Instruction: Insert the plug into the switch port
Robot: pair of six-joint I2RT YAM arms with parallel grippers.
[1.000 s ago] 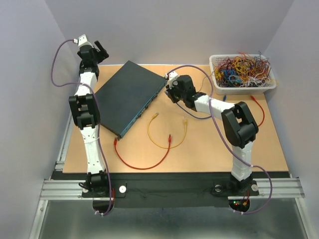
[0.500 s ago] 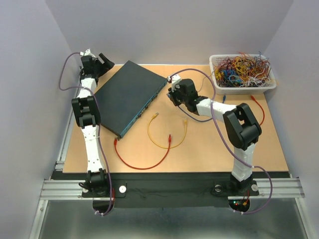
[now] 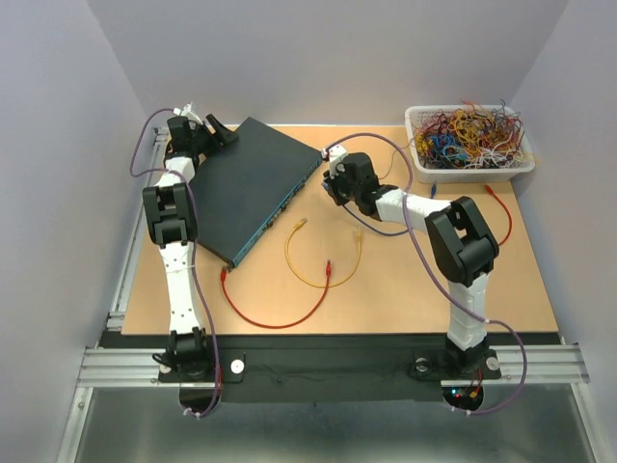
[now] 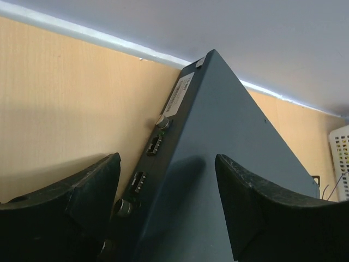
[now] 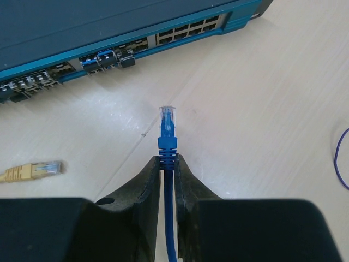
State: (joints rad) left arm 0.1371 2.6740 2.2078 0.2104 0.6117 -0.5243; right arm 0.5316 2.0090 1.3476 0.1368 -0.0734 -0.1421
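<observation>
Pinches a blue plug with clear plastic tip (image 5: pixel 167 123) in the right pincer (image 5: pixel 168 161), clenched tight on the ribbed boot just behind the tip. Holds it low over the pale wooden desk (image 5: pixel 262 109), tip aimed at the narrow front face of the big flat dark teal rectangular box (image 5: pixel 82 27). Not yet in any switch port (image 5: pixel 188 30): well short of that row of small square sockets, with bare desk between.

Spreads the left pincer (image 4: pixel 166 164) wide, released, at the rear edge of the box. Puts one dark finger (image 4: pixel 82 191) beside the rear face, with its connectors and white label, and the other over the lid. Cannot tell about contact there.

Elsewhere on the desk:
- a thin yellow patch cable (image 3: pixel 289 256) looped in front of the box
- a long red cable (image 3: pixel 275 321) curved nearer the arm bases
- a white mesh basket (image 3: pixel 469 166) of tangled coloured wires at the far right corner
</observation>
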